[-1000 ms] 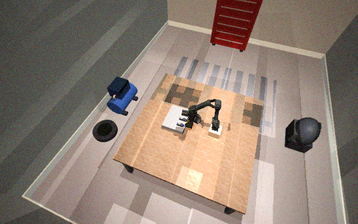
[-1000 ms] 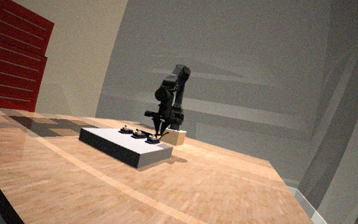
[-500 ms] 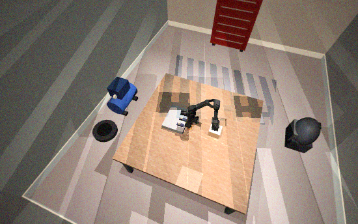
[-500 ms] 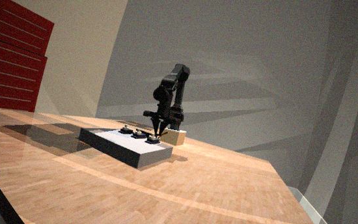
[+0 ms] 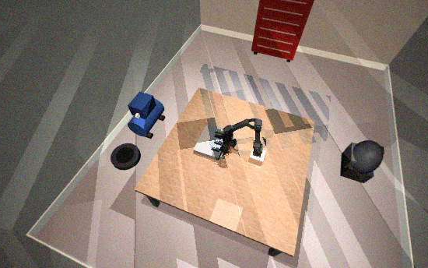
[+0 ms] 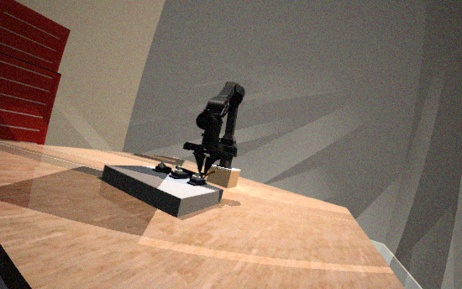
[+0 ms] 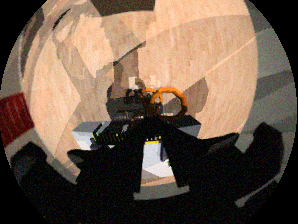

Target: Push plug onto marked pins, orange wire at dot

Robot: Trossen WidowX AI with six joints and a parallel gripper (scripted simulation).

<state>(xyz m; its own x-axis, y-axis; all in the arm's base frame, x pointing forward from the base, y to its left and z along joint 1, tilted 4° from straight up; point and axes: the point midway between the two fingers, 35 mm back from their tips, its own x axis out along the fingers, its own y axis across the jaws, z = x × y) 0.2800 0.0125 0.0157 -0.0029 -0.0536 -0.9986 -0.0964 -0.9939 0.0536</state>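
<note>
The light grey holder (image 5: 205, 149) (image 6: 182, 189) (image 7: 85, 128) lies on the table with small dark parts on top. My gripper (image 5: 225, 153) (image 6: 202, 175) (image 7: 151, 123) is low at the holder's edge on the arm's side, shut on the plug, which the dark fingers almost wholly hide. The orange lead (image 6: 210, 172) (image 7: 185, 102) loops out beyond the fingertips. In the wrist view a dark strip with small yellow specks (image 7: 107, 137) lies left of the fingers, and a yellow band (image 7: 151, 142) shows between them. Whether the plug touches any pin, and how its holes face, cannot be told.
A dark block (image 7: 122, 107) is beyond the fingertips in the wrist view. The arm's pale base block (image 5: 257, 159) (image 6: 228, 178) stands on the wooden table (image 5: 194, 183) (image 6: 269, 235) beside the holder. Small dark parts (image 6: 179, 172) (image 6: 161, 167) rise from the holder close to the fingers.
</note>
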